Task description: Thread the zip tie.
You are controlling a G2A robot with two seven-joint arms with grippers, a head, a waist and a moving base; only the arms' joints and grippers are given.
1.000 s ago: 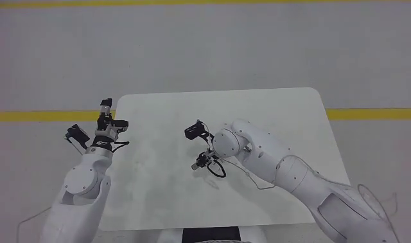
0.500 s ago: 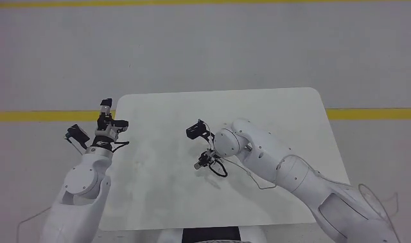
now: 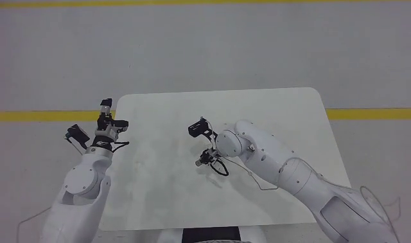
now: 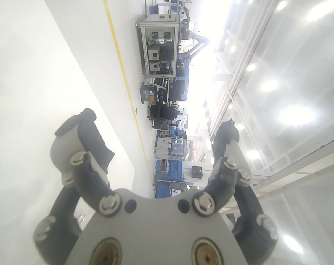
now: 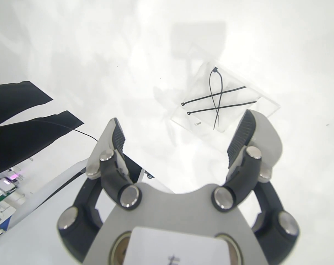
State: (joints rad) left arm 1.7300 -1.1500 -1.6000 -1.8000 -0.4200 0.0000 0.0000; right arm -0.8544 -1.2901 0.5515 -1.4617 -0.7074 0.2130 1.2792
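Three zip ties [image 5: 211,96] are seen crossed on a clear sheet [image 5: 238,95] on the desk [image 5: 73,28], just beyond the right tool [image 5: 181,118], which has been shifted slightly rightward, spread wide and empty; nothing is grasped yet.

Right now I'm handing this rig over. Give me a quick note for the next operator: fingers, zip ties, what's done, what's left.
Left gripper: fingers open, empty, by the left edge of the table.
Right gripper: fingers open, empty, above the clear tray on the table.
Zip ties: two straight ties lie in the tray, with a looped tie across them. I cannot tell whether the looped one is threaded.
Done: nothing is gripped.
Left: pick up a tie and thread its tail through its head.
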